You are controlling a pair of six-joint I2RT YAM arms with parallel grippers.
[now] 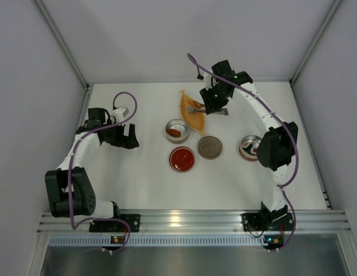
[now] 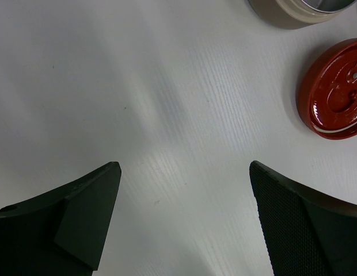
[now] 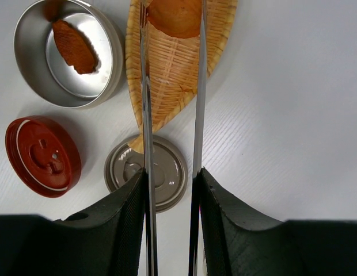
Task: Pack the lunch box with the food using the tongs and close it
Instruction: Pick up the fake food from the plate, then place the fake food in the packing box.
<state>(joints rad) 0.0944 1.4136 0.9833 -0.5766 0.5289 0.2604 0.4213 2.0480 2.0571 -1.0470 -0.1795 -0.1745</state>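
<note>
Pinching tongs [image 3: 145, 115] narrow in right gripper [image 3: 171, 172], arms straddling a lump [image 3: 174, 16] at far end of dish [image 3: 167, 86]. Probably light, soft, crumbly: squeeze gently across its sides. Well left of dish, left gripper [image 2: 184, 167] spread wide, empty.

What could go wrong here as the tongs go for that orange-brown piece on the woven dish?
The orange-brown piece sits between the tips of the slim tongs; it may slip out on the way to the round tin. The woven dish could be dragged along. The right arm's elbow hangs close to a second tin and might knock it.
</note>
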